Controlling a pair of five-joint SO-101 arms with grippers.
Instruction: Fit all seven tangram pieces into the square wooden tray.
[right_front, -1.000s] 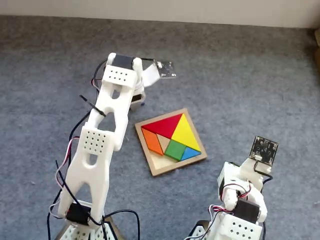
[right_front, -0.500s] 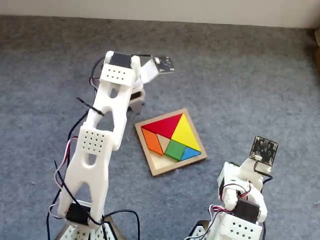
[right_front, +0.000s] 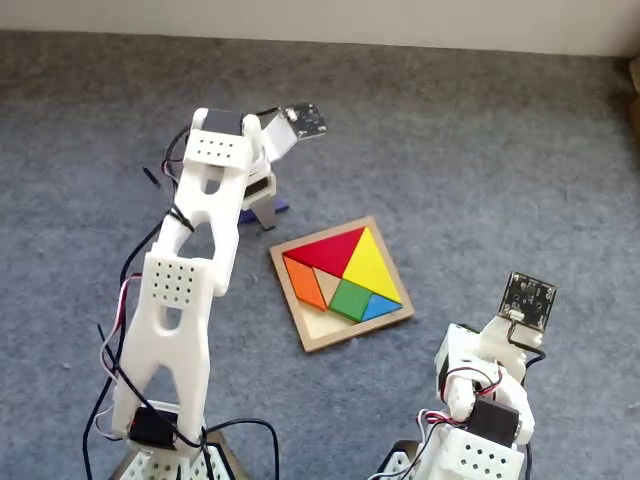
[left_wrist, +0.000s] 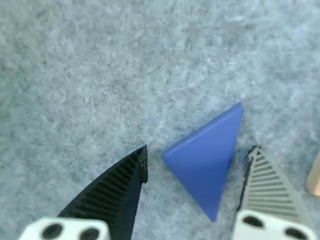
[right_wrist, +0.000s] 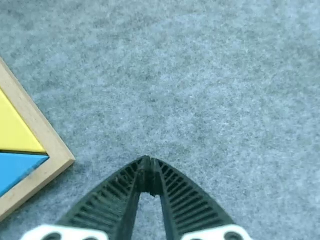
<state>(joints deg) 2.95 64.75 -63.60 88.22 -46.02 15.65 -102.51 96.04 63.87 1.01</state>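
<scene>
Grey-blue carpet (right_front: 480, 150) all across, near to far, evenly lit; ending at the far edge in a pale wall strip (right_front: 400, 20) — brown sliver (right_front: 636, 85) far right.

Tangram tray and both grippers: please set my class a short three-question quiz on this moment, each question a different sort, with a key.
1. True or false: the dark blue triangle lies inside the wooden tray.
2. Which gripper is shut? A. left gripper B. right gripper C. both
3. Fill in: in the right wrist view, the tray piece next to the yellow triangle is ____ in colour.
Key: 1 false, it lies on the grey carpet between the open left gripper's fingers; 2 B; 3 light blue, the light blue triangle.
</scene>
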